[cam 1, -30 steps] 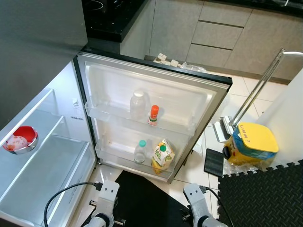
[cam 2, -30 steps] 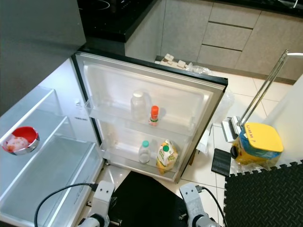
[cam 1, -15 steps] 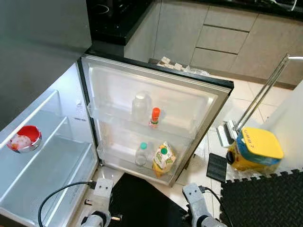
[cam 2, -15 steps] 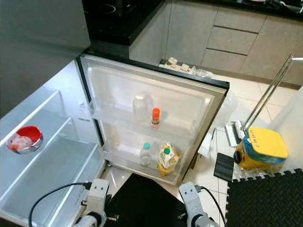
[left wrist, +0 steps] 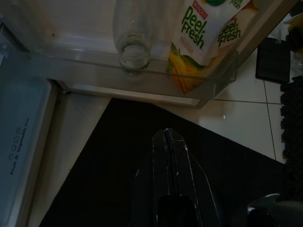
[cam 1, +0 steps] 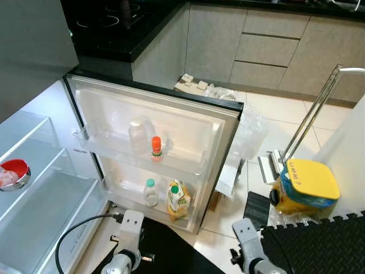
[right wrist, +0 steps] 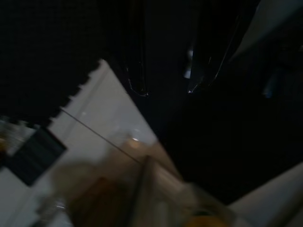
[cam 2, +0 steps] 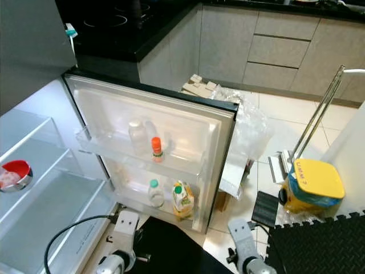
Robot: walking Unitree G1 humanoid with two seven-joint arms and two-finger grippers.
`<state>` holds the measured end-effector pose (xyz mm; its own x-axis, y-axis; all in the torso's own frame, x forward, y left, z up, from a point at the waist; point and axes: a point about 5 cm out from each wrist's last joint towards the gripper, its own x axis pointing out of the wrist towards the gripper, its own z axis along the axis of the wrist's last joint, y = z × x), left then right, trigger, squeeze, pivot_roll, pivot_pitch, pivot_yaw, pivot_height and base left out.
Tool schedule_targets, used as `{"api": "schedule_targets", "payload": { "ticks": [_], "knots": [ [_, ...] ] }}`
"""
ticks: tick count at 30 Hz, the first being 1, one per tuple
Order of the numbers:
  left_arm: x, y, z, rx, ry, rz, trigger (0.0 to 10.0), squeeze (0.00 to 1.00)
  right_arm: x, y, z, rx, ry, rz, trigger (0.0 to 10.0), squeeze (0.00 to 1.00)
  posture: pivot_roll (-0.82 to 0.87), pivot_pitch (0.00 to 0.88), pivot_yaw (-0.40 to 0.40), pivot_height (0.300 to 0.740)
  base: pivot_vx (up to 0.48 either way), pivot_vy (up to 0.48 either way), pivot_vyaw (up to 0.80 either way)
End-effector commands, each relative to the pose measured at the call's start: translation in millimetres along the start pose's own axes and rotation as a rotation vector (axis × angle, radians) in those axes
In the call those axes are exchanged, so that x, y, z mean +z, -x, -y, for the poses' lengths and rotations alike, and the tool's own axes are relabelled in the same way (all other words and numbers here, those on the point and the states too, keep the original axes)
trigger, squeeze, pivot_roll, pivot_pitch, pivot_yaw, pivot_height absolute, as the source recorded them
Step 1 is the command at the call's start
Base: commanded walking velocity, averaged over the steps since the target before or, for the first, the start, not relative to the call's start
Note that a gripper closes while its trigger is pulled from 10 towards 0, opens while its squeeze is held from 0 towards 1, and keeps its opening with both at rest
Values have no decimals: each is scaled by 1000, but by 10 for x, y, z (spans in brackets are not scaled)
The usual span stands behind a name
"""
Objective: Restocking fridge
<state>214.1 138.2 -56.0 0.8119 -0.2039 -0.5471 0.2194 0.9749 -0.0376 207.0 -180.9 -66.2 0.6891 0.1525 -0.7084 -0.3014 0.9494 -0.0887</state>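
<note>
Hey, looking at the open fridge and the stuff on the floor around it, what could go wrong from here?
1. The juice carton leans in the lower door shelf beside the small clear bottle; bumping the fridge door might tip it.
2. A crumpled plastic bag and a yellow-lidded container sit on the floor close behind the door, possibly snagging feet.
3. The red bowl sits near the front edge of its glass shelf, so a careless reach might knock it off.

head views: bright, sharp, fridge interior [cam 1: 40, 211] glowing | left wrist: dim (legible) | right wrist: dark, blurred
</note>
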Motion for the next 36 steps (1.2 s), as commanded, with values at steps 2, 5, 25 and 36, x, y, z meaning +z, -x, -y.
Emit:
{"api": "schedule_targets", "payload": {
  "ticks": [2, 5, 25, 36],
  "knots": [
    [-26, 18, -59, 19, 7, -12, 10000, 0, -2, -1, 10, -6, -5, -5, 10000, 0, -153, 19, -35, 736, 0, 0, 0],
    [-23, 19, -69, 22, 3, -10, 10000, 0, 2, -2, 12, -6, -4, -5, 10000, 0, -146, 14, -40, 736, 0, 0, 0],
    [125, 57, -167, -4, -58, 124, 10000, 0, 522, -82, -40, 271, 27, 163, 10000, 0, -139, 19, -49, 736, 0, -120, 0],
    [402, 107, -328, -35, -192, 283, 10000, 0, 1295, -36, -227, 653, 173, 374, 0, 0, -133, 47, -63, 736, 0, 0, 0]
  ]
}}
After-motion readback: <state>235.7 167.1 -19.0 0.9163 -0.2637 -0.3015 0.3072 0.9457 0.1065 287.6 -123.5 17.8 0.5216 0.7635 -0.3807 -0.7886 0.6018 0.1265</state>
